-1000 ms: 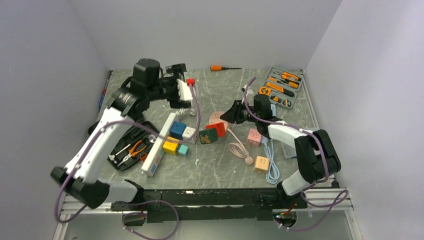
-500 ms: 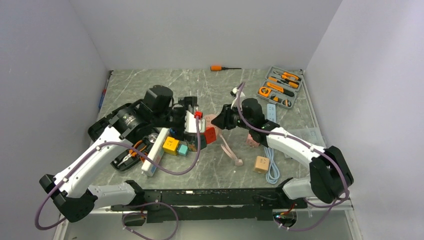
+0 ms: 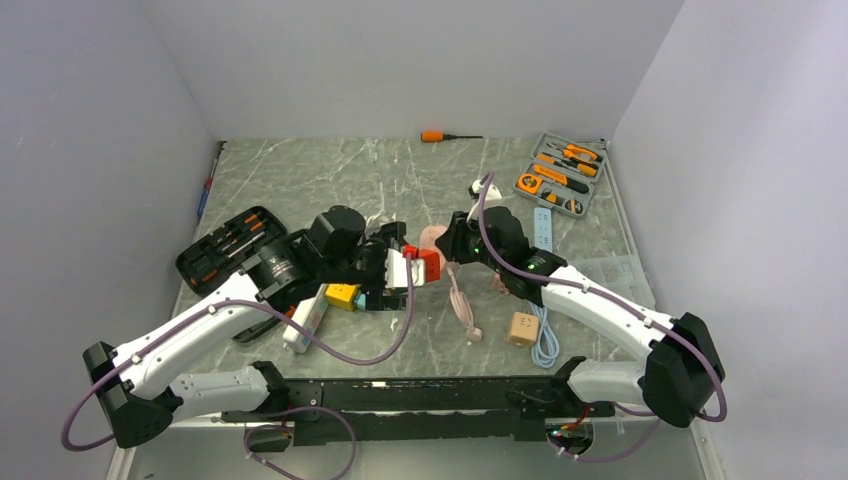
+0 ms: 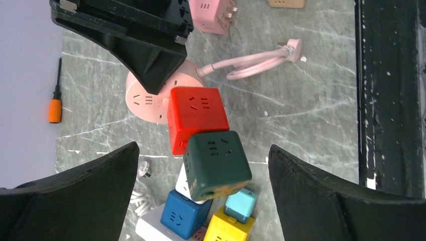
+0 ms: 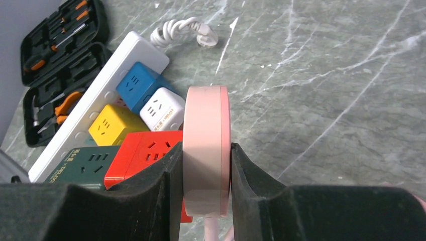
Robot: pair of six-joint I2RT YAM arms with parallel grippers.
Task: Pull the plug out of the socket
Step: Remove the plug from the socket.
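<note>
The right tool (image 5: 205, 165) is clenched on the rim of the pink round socket (image 5: 206, 115), holding the disc on edge above the counter (image 5: 326, 75). The red cube plug (image 5: 145, 150) sits against the socket's flat face, on the side towards the left arm. Whether its pins sit inside cannot be told. A dark green cube (image 4: 217, 163) is joined to the far end of the red one, so the two hang in a short chain off the socket.

The left tool (image 4: 203, 146) is released, its fingers (image 4: 90, 175) spread wide on either side of that chain and touching neither cube.

Just beyond lie a blue cube (image 4: 180, 217), a white cube (image 5: 162, 114), a yellow cube (image 5: 111, 124) and a teal cube (image 4: 240, 203), bunched on and beside the white power strip (image 5: 100, 100). The socket's pink cable (image 4: 251, 63) trails across the counter. An orange screwdriver (image 4: 55, 105) lies well apart near the back wall.
</note>
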